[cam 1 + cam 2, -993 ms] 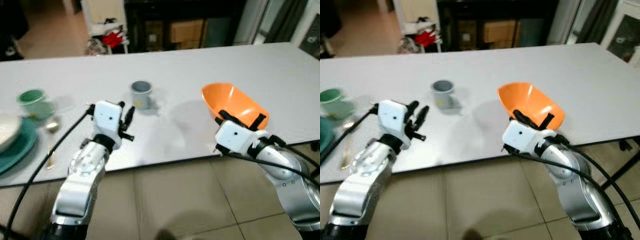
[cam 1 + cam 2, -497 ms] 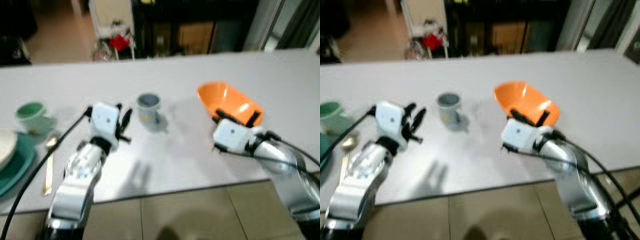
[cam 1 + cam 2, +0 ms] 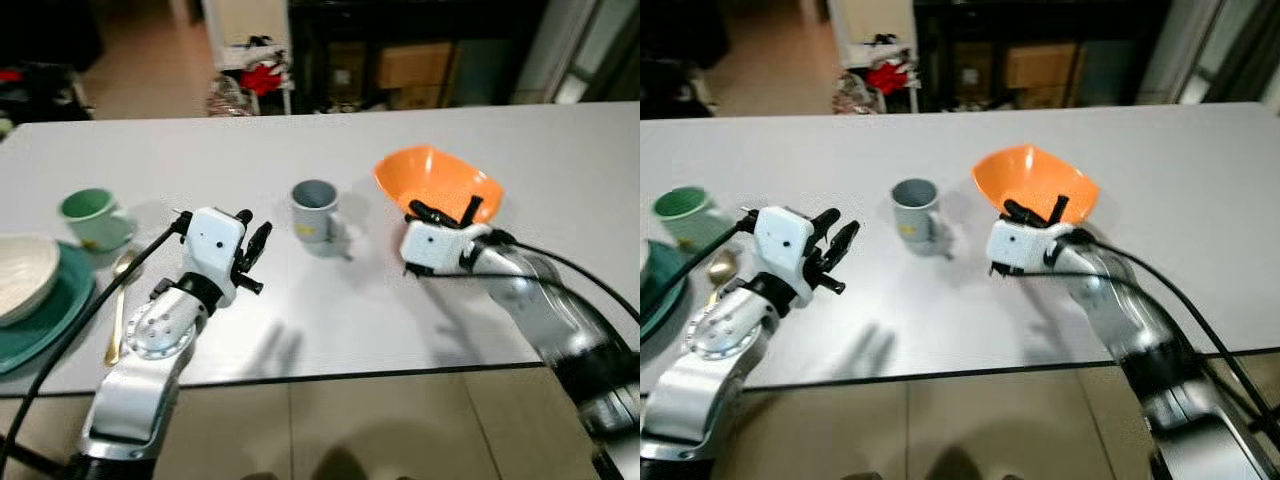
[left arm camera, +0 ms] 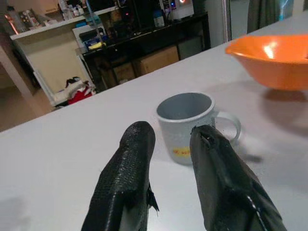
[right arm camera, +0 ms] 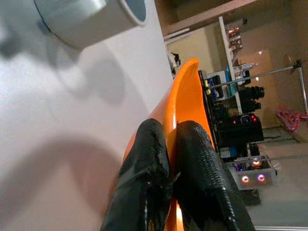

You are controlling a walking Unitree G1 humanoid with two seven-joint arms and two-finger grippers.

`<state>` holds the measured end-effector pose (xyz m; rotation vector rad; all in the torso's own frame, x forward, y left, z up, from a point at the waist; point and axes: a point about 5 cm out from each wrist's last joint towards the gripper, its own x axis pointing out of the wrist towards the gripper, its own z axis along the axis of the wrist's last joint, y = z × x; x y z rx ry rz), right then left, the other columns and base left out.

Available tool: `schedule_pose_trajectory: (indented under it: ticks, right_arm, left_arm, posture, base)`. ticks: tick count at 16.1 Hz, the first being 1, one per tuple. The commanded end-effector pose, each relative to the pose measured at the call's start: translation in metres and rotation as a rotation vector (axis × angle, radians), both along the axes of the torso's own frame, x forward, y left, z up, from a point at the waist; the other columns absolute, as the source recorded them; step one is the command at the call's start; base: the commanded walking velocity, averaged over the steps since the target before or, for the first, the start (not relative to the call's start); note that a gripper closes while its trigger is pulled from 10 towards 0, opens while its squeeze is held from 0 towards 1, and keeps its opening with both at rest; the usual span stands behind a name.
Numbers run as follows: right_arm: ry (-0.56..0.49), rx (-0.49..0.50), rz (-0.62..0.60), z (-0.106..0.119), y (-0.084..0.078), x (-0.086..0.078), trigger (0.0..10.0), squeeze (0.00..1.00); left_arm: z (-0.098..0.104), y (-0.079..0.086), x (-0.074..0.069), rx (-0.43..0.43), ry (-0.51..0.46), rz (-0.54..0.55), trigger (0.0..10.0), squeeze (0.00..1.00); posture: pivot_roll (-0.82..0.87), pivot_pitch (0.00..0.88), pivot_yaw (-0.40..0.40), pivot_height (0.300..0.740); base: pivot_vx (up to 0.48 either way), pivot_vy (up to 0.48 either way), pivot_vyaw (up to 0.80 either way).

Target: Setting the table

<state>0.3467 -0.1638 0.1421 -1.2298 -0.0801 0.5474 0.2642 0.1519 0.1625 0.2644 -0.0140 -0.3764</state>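
Observation:
An orange bowl [image 3: 435, 180] hangs tilted just over the white table [image 3: 560, 150], right of centre. My right gripper [image 3: 445, 213] is shut on its near rim, one finger inside and one outside; the right wrist view shows the pads [image 5: 144, 159] pinching the rim of the bowl [image 5: 185, 96]. A grey mug [image 3: 314, 208] stands to the bowl's left. My left gripper [image 3: 255, 245] hovers open and empty over the table, short of the mug [image 4: 185, 125]. At the far left, a white bowl [image 3: 20, 275] rests on a teal plate [image 3: 55, 310], with a gold spoon [image 3: 118, 300] and a green cup [image 3: 88, 215] beside it.
The table's front edge [image 3: 330, 378] runs just below my arms, with tiled floor [image 3: 400, 430] under it. Behind the table stand a white shelf holding red items [image 3: 262, 75] and dark cabinets [image 3: 420, 60]. The far right end of the table is bare.
The camera has moved closer to the table and the view has shifted. My right gripper has carried the orange bowl farther over the table, nearer the grey mug. The left gripper stays open.

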Motion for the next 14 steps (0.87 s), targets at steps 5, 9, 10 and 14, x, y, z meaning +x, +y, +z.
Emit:
schedule_pose_trajectory:
  ticks: [5,9,10,14]
  right_arm:
    - [-0.06,-0.075,0.079,-0.005,0.02,0.023,10.0,0.0]
    - [-0.041,-0.099,0.11,-0.013,0.031,0.026,10.0,0.0]
    - [-0.044,-0.119,0.109,-0.016,0.03,0.026,10.0,0.0]
    - [-0.014,-0.145,0.09,-0.025,0.023,0.024,10.0,0.0]
  left_arm:
    - [0.008,0.008,-0.022,0.017,0.019,0.012,10.0,0.0]
    - [0.007,0.005,-0.035,0.02,0.043,0.004,10.0,0.0]
    - [0.007,0.004,-0.037,0.022,0.049,-0.006,10.0,0.0]
    - [0.007,-0.002,-0.039,0.016,0.065,-0.034,10.0,0.0]
  posture:
    - [0.2,0.0,0.022,0.74]
    - [0.23,0.0,0.001,0.74]
    - [0.23,0.0,0.001,0.74]
    - [0.22,0.0,0.006,0.74]
  base:
    - [0.0,0.0,0.0]
    - [0.0,0.0,0.0]
    - [0.0,0.0,0.0]
    - [0.0,0.0,0.0]
